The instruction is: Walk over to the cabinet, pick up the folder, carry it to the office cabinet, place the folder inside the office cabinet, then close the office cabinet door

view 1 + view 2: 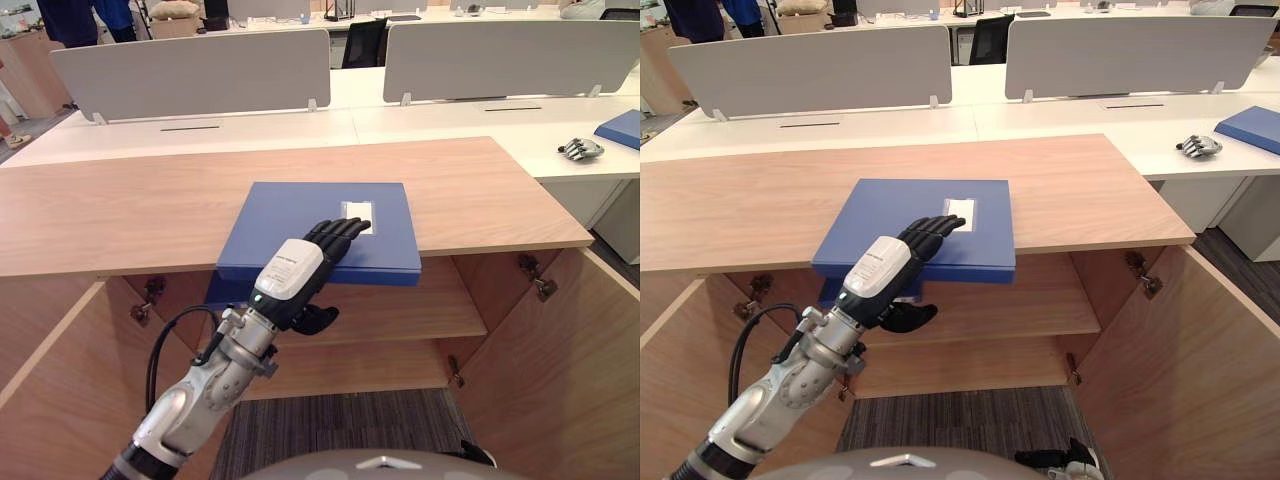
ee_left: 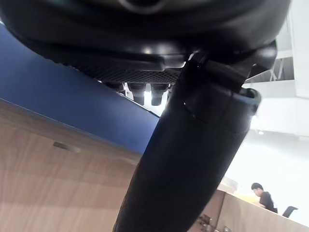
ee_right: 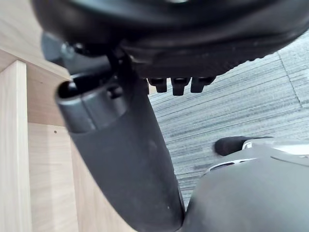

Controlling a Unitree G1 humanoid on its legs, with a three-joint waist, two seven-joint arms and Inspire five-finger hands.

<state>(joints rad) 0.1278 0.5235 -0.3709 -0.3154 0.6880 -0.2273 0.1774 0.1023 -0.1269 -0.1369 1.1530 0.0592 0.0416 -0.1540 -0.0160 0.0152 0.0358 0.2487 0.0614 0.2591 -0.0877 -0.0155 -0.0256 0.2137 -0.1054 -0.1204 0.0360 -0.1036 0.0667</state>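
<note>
A blue folder (image 1: 320, 225) with a white label lies flat on the wooden cabinet top (image 1: 120, 200), its near edge overhanging the front. My left hand (image 1: 295, 275) reaches it from below left. Its fingers (image 1: 340, 235) rest on the cover and its thumb (image 1: 315, 318) sits under the overhanging edge, but the folder is not yet pinched between them. In the left wrist view the blue folder (image 2: 72, 101) runs just past the thumb (image 2: 193, 159). My right hand (image 3: 125, 145) hangs low over the grey carpet beside the cabinet's wood, fingers relaxed and holding nothing.
Both cabinet doors (image 1: 580, 350) stand open, showing an inner shelf (image 1: 410, 320). Behind are white desks (image 1: 450, 120) with grey dividers (image 1: 190, 70). A spare dark hand (image 1: 580, 150) and another blue folder (image 1: 625, 125) lie at the right. A person (image 1: 80, 20) stands at the back left.
</note>
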